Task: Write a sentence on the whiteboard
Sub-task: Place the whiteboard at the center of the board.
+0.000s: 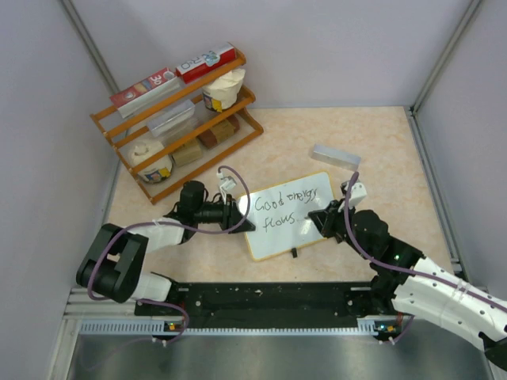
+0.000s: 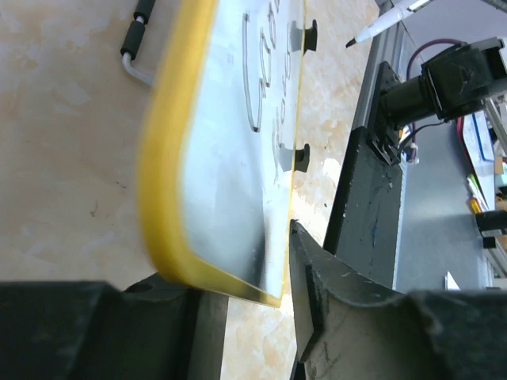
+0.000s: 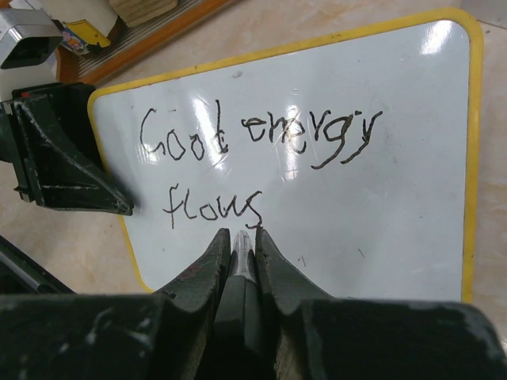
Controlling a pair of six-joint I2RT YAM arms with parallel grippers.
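The whiteboard, white with a thin yellow-tan frame, lies on the table at the middle. The sentence on it reads "Good energy flows" in black, in two lines, and is clear in the right wrist view. My left gripper is opening at the board's left edge. My right gripper is shut on a marker, tip held off the board near the "s" of "flows". The marker also shows in the left wrist view.
A wooden rack with boxes and tubs stands at the back left. A small grey block lies behind the board. A black rail runs along the near edge. Grey walls close in both sides.
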